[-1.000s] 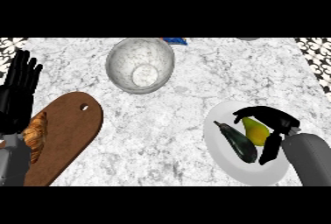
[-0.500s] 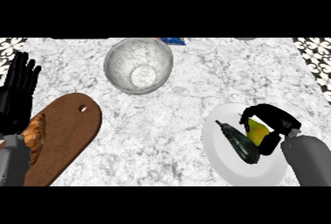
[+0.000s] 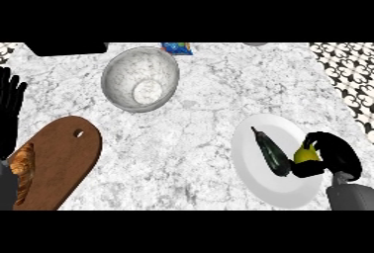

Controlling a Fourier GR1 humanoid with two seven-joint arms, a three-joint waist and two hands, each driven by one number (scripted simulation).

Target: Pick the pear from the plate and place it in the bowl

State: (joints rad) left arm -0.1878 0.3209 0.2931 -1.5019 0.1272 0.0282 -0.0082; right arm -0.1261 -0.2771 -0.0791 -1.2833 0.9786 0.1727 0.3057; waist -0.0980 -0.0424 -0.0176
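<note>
A yellow-green pear (image 3: 306, 155) sits at the right side of the white plate (image 3: 272, 185) in the head view. My right hand (image 3: 335, 154) is curled round the pear, thumb and fingers on either side of it. Beside it on the plate lies a dark green zucchini (image 3: 270, 153), untouched. The marbled grey bowl (image 3: 140, 78) stands at the back left of the counter, with nothing in it. My left hand (image 3: 9, 116) rests open at the left edge, fingers up.
A brown wooden cutting board (image 3: 64, 158) lies at the front left with a croissant (image 3: 23, 168) on its left side. A blue packet (image 3: 177, 47) lies behind the bowl. A dark box (image 3: 66, 48) sits at the back left corner.
The view has shifted, so the bowl and board sit further left and lower. My right hand has closed round the pear at the plate's right side. The left hand has not moved.
</note>
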